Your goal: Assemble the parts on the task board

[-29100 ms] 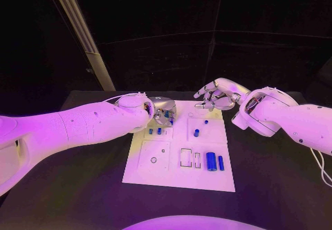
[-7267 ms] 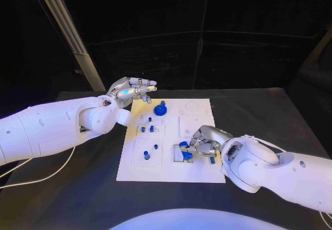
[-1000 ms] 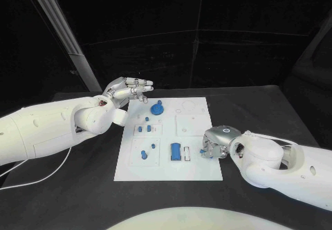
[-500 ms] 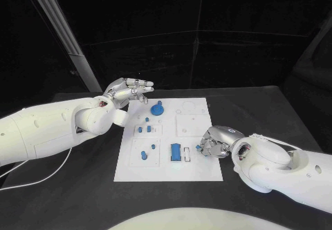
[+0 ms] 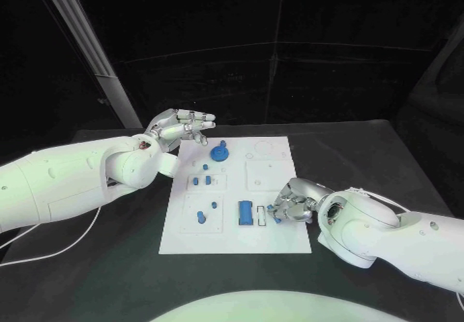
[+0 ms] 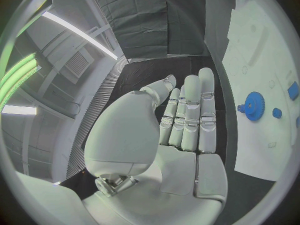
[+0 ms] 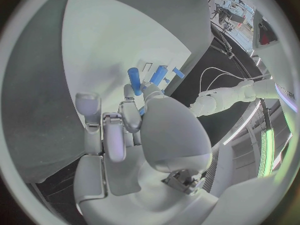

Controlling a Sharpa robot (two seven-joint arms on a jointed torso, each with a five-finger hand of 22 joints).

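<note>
Right hand [image 5: 295, 203] pinching a blue rod [image 7: 135, 81], its lower end hidden, left hand [image 5: 181, 126] spread, empty.

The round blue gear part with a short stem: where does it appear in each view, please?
Head view: round blue gear part stands at the white task board's far end, near the left hand.
Left wrist view: gear lies on the board, to the right of the fingers.
Right wrist view: I cannot find it.
Shared landmark: the board.

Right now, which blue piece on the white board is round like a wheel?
The blue gear at the far end of the task board, near the left hand. It is a flat toothed disc; the other blue pieces are small pegs and blocks.
</note>
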